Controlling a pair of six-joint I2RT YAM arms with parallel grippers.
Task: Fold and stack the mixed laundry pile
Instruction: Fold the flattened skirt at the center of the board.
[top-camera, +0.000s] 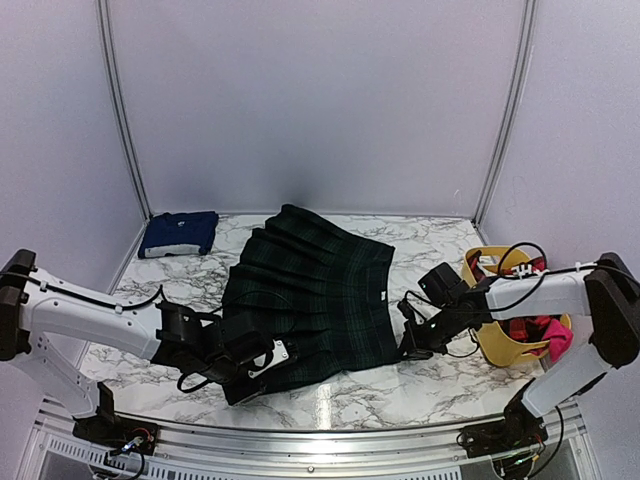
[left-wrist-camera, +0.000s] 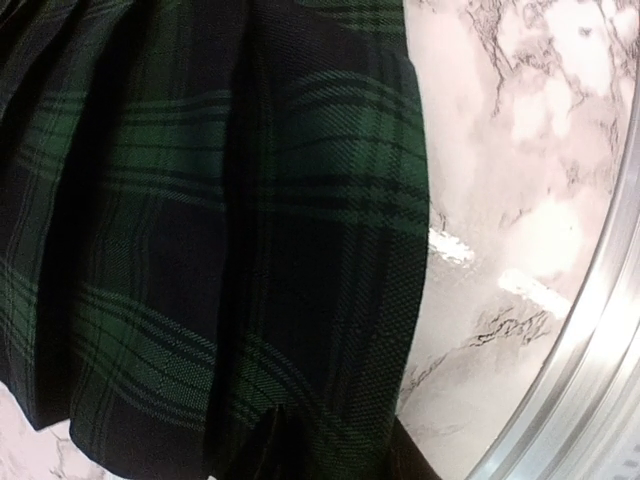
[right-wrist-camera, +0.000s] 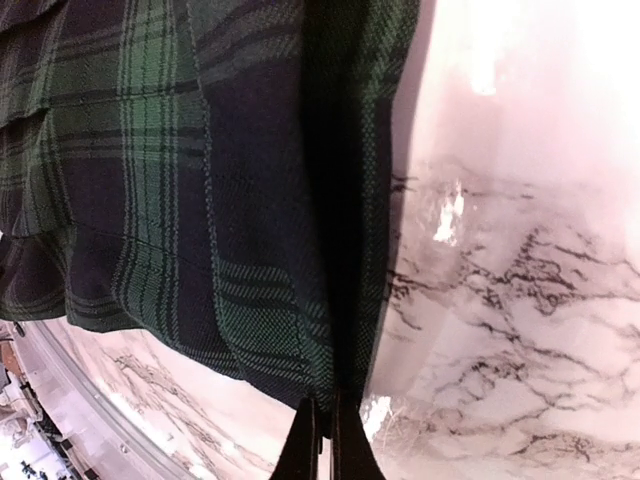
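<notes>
Right pincer (right-wrist-camera: 322, 440) pinches the plaid garment (top-camera: 310, 290); left pincer (top-camera: 255, 365) state unclear; yellow tub (top-camera: 497, 345) nearby.

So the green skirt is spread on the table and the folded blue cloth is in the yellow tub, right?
No: the top view shows the folded blue cloth on the table, far left, not in the yellow tub. The green skirt is spread out.

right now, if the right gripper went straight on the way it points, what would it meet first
The plaid skirt. The right gripper is shut with its tips at the skirt's hem edge, seemingly pinching it. Straight on lies more skirt, spread over the marble table.
</notes>
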